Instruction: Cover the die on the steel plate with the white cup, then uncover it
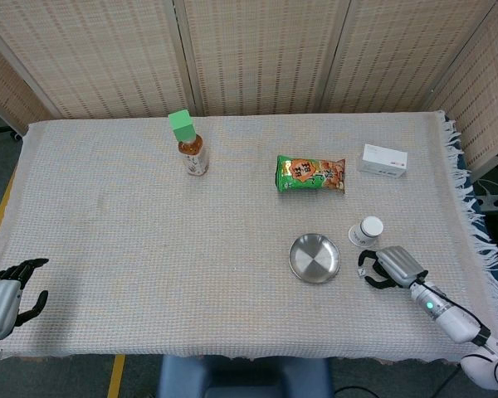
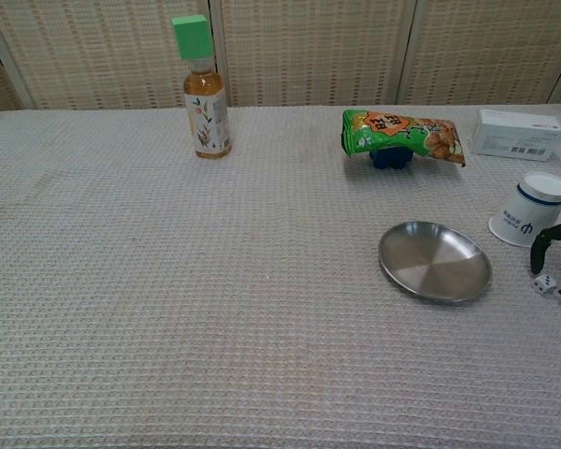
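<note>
The small white die (image 2: 543,284) lies on the cloth, just right of the empty steel plate (image 2: 435,261) and not on it. The white cup (image 2: 529,210) with a blue band stands upside down behind the die. My right hand (image 1: 392,267) hovers at the die, its dark fingers (image 2: 540,251) arched over and around it with nothing held. In the head view the plate (image 1: 314,258) lies left of this hand and the cup (image 1: 366,231) just beyond it. My left hand (image 1: 6,297) hovers above the table's near left edge, fingers apart and empty.
A green-capped bottle (image 1: 192,148) stands at the back left. A green snack bag (image 1: 310,175) and a white box (image 1: 383,160) lie behind the plate. The cloth's fringed edge (image 1: 471,217) runs along the right side.
</note>
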Tool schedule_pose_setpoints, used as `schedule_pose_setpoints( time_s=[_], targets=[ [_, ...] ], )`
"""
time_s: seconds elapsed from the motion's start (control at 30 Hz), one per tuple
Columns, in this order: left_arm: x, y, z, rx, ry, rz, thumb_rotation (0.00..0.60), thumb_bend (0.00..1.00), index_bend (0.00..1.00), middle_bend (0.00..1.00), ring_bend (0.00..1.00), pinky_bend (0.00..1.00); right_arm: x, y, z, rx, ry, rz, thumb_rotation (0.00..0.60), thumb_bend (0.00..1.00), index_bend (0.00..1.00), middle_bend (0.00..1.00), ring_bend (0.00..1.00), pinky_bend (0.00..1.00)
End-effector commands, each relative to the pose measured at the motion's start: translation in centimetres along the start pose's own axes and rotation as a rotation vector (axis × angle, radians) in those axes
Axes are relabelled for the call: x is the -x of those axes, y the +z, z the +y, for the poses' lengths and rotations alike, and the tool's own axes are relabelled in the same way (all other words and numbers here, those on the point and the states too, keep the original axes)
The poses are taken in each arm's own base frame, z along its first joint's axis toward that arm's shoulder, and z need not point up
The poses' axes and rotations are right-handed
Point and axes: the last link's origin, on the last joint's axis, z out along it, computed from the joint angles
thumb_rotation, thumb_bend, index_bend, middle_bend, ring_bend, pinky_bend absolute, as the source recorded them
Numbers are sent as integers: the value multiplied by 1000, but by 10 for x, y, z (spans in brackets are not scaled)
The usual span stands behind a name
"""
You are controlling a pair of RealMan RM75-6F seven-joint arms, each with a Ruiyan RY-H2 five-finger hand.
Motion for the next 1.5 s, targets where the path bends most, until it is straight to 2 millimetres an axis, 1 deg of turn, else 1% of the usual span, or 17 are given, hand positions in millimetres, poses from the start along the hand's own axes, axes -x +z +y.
schedule_pose_setpoints(
  time_s=[0.03,0.53,0.6,0.8,1.0,1.1,1.17,1.3,1.4,1.5],
  targets=[
    [0,0,0,0,-1,0,600,398,237,269,317,399,1,1,0,-2,8,7,600,281,440,954,803,943],
    [0,0,0,1,0,0,600,398,237,270,317,400,8,5,1,-10,27,-15,600,292,443,966,819,958],
    [0,0,0,2,0,0,600,399,237,270,317,400,8,5,1,-13,31,-6,600,294,457,971,824,963],
    [0,-1,1,2,0,0,600,399,237,270,317,399,8,5,1,-15,33,16,600,295,542,983,836,977],
    [0,-1,1,2,0,0,600,398,237,270,317,399,8,6,1,-11,34,23,600,299,584,986,841,981],
    [0,-1,1,1,0,0,600,399,237,270,317,399,6,1,-7,-62,39,56,600,308,592,987,843,982],
    [0,-1,0,0,-3,0,600,399,237,270,317,400,4,-6,-15,-106,26,78,600,311,593,987,843,982],
    [-2,-1,0,-3,-6,7,600,398,237,270,317,399,-3,-12,-28,-142,9,116,600,311,592,988,843,982],
    [-3,-1,0,-1,-8,13,600,398,237,270,317,399,-7,-6,-37,-145,-14,112,600,311,593,987,843,982],
    [-3,-1,0,1,-10,14,600,399,237,270,317,400,-10,4,-48,-147,-25,98,600,312,591,988,843,982]
  ],
)
